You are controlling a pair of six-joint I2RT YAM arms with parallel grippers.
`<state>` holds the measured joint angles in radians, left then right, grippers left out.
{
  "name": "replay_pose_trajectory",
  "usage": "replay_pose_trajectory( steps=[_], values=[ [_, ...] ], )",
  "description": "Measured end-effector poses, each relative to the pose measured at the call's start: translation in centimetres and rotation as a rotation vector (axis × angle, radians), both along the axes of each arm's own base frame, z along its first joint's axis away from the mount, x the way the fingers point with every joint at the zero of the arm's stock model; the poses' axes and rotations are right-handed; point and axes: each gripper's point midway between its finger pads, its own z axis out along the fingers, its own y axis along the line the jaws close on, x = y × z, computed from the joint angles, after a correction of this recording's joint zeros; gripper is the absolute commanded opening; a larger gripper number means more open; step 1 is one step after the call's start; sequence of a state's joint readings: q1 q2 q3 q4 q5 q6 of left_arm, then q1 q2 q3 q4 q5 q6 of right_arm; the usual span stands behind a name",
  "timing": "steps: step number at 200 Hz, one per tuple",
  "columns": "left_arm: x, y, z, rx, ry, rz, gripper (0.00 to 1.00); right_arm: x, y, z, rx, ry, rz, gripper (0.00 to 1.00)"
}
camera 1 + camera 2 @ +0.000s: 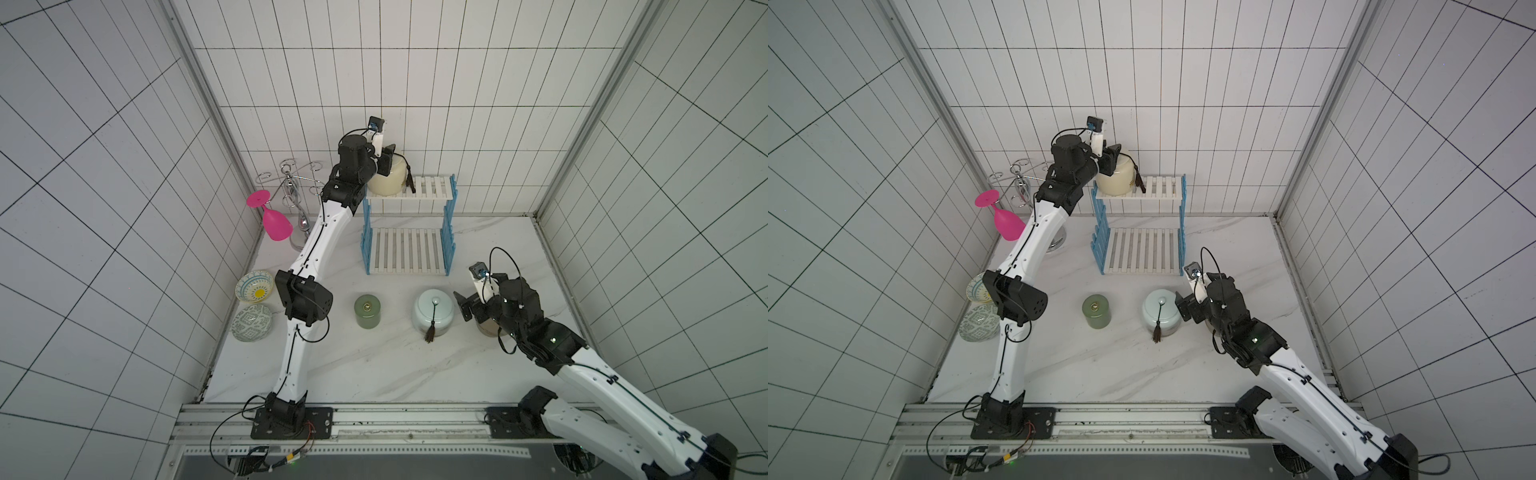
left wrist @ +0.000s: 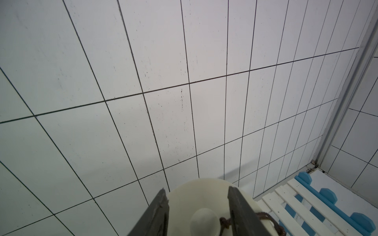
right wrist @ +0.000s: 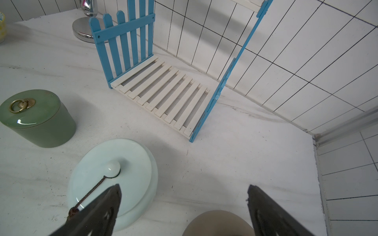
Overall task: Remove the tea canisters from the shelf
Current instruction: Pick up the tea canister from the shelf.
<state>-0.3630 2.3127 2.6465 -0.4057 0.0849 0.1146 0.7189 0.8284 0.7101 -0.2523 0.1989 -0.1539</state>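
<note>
Last one: the cream canister point(image 1: 386, 178) sits on the shelf's point(image 1: 432, 189) top tier, nine-o'clock end. My left gripper point(image 2: 196, 190) straddles its knob point(image 2: 204, 221), part-spread, not pinching. Next, I judge — squeeze, lift straight.

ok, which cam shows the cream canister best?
Both top views: the cream canister shows body and tassel on the upper tier of the shelf. Left wrist catches only its lid, cropped at the frame edge; right wrist misses it.
</note>
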Motion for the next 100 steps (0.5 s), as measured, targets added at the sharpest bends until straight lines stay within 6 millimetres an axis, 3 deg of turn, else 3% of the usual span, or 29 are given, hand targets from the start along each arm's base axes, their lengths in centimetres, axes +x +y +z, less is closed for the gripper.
replay_pose_trajectory(
  steps=[62,100],
  values=[
    [-0.36,0.22,-0.17,0.012,0.017,-0.018,0.25,0.00,0.01,0.00,0.000,0.000,0.001,0.99],
    [-0.41,0.18,-0.23,0.006,0.022,-0.034,0.28,0.00,0.01,0.00,0.000,0.000,0.001,0.99]
  ],
)
